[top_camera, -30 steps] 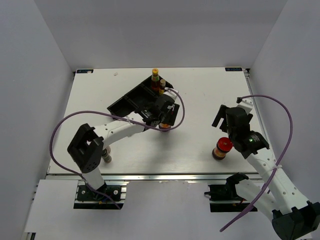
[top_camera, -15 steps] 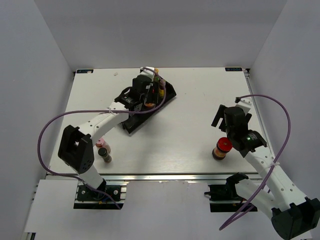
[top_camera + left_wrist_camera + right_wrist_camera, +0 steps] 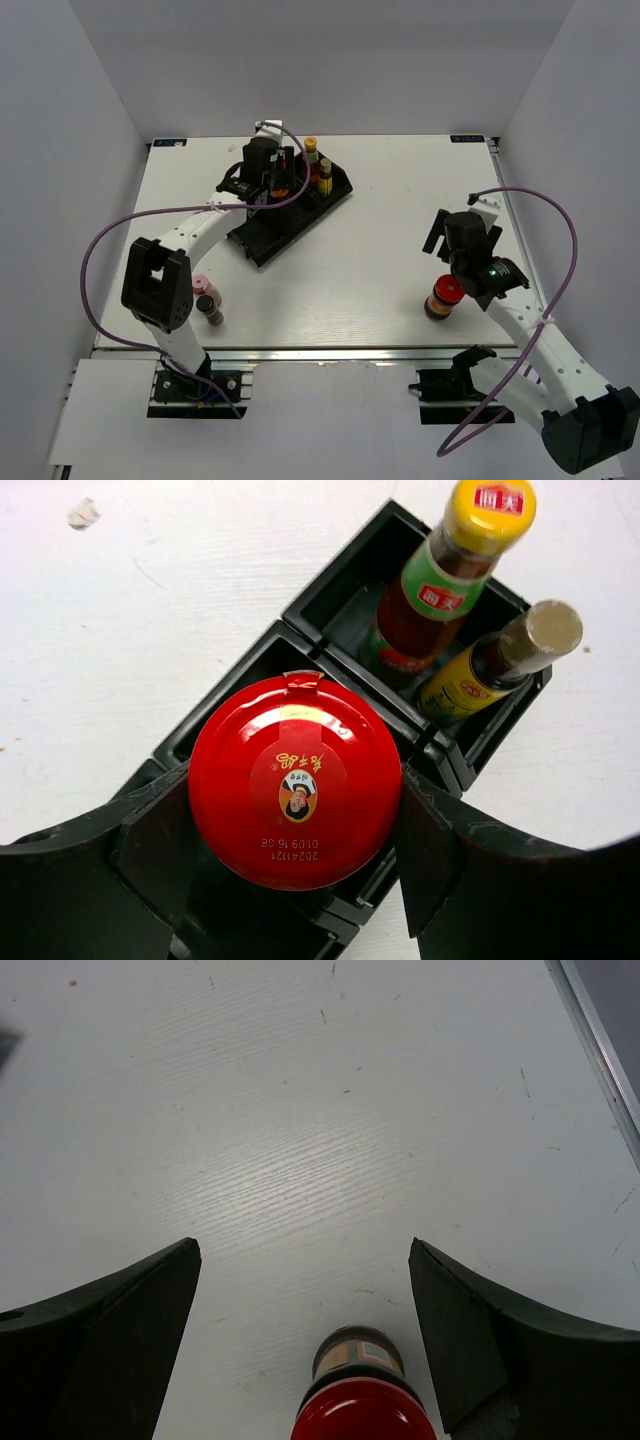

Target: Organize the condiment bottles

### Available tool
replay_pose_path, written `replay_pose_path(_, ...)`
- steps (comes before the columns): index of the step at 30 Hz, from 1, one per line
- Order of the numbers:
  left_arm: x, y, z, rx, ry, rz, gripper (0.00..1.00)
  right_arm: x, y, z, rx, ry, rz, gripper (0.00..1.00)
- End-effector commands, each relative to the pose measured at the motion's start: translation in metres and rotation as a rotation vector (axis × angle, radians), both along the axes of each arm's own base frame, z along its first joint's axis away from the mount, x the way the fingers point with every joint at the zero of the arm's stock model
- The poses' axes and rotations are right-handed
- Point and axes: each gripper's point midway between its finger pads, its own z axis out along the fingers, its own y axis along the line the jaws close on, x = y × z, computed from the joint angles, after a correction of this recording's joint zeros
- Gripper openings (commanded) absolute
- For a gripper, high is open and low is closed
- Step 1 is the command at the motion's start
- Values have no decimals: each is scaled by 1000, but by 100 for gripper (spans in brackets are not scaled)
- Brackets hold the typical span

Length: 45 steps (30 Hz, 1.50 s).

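Worktop [image 3: 300, 1140] white, faint grey wood grain, a few dark specks; tray [image 3: 335, 615] toward the far-left corner plain black; far jar [image 3: 295, 780]: glossy red lid, small gold oval portrait sticker, dark printed digits; yellow-capped bottle [image 3: 440, 590]: yellow cap with red square logo, green neck label, red-brown body; tan-capped bottle [image 3: 495, 665]: dull tan cap, dark glass, yellow label; right-edge jar [image 3: 358, 1410]: red lid, tan-orange label; near the front-left corner, pink-capped bottle [image 3: 200, 283] and dark-capped bottle [image 3: 208, 303]; left gripper [image 3: 295, 825] and right gripper [image 3: 300, 1250] black; arms [image 3: 205, 222] white; cables [image 3: 100, 260] purple.
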Motion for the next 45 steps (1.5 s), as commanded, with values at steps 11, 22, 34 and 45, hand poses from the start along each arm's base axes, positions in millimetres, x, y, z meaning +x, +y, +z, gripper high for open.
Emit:
replay_pose_path(11,51,-1,24,-9,-166,90,41,6,-4,3,-31,-11,-6,89)
replay_pose_path(22,60,4,-4,5,-128,157,53,-18,6,-14,10,97,70,89)
replay_pose_path(34,50,10,10,-5,-134,173,98,-43,14,-23,68,207,109,89)
replay_pose_path(45,37,3,42,-62,-155,110,98,-64,10,-30,108,295,41,89)
